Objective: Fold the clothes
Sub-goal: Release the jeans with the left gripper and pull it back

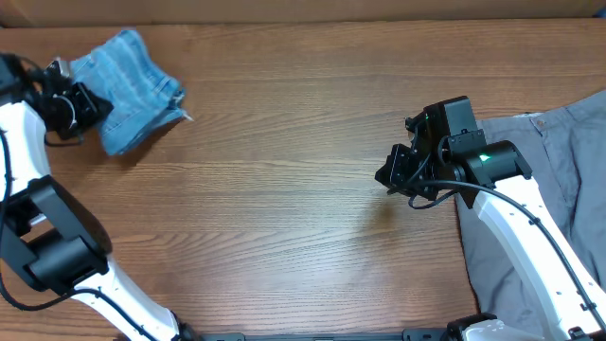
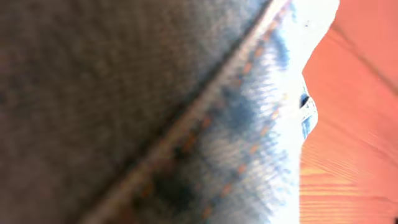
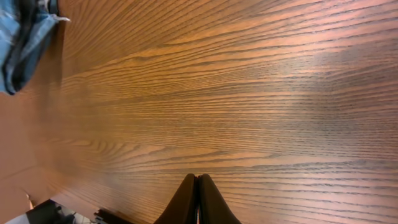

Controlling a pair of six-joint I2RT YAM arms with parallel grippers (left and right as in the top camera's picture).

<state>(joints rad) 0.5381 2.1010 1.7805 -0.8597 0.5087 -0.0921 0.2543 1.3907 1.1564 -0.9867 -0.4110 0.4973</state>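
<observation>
The light-blue denim jeans are in the air in a folded bundle over the table's far left. My left gripper is against the bundle's left edge. The left wrist view is filled with blurred denim and a stitched seam; the fingers are hidden there, so I cannot tell whether they are open or shut. My right gripper is over bare table right of the middle, and its fingers are shut on nothing. The grey trousers lie spread at the right edge, partly under the right arm. The jeans also show in the right wrist view.
The wooden table runs between the two garments. The left arm's base stands at the front left. The table's edge and a dark rail show at the bottom left of the right wrist view.
</observation>
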